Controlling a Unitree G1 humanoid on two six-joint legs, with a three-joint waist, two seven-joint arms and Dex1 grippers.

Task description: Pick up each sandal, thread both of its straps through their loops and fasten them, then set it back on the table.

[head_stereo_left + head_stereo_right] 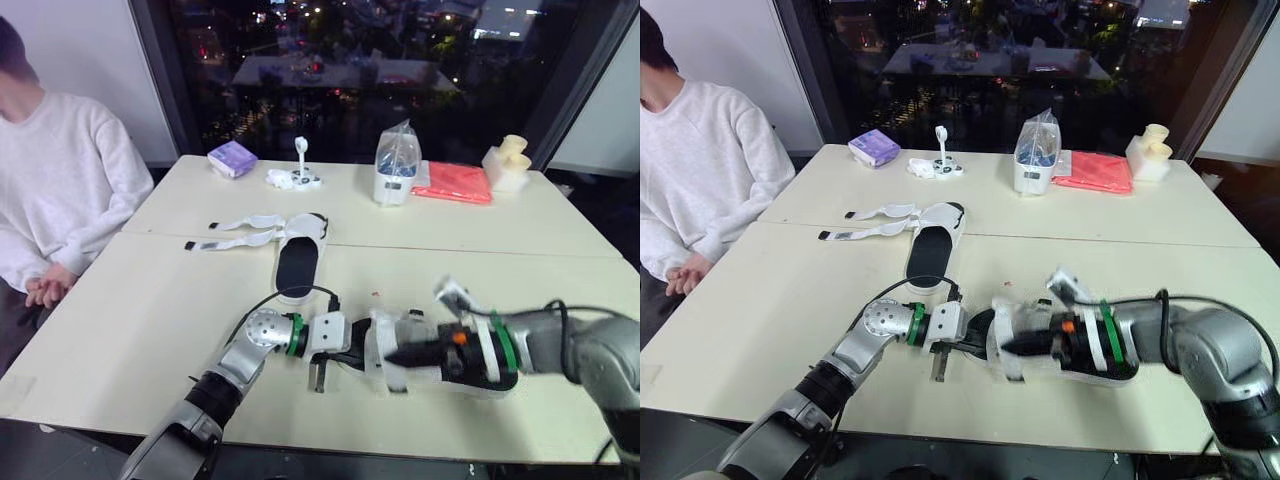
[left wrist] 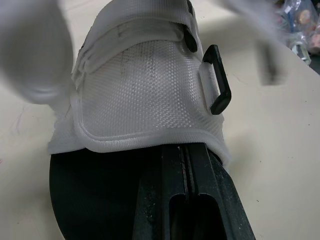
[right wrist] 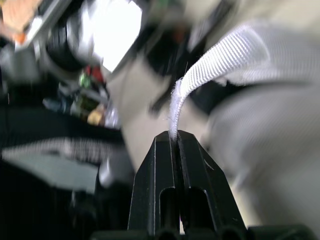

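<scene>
Judging progress: early, nothing is finished yet. I'm working the near sandal [image 1: 400, 355], which is sitting at the front edge of the table [image 1: 150, 320] between my two grippers. My right gripper [image 3: 172, 142] is clamping the end of its white strap [image 3: 220, 60], fingers pressed tight on the webbing. My left gripper [image 2: 192, 200] is lying with fingers closed together on the black insole at the toe end; I cannot tell whether it is pinching anything. The black loop [image 2: 219, 80] on the side of the upper is looking empty, so I'm judging the threading as not done. The far sandal [image 1: 298, 262] is lying flat mid-table, well apart, with its two straps [image 1: 240, 232] spread open toward my left, so both are waiting to be fastened.

Views: the left wrist view is giving the loop and the mesh upper close up, which the eye views are too crowded to resolve. The right wrist view is confirming the grip on the strap. The eye views are showing both sandals together.
</scene>
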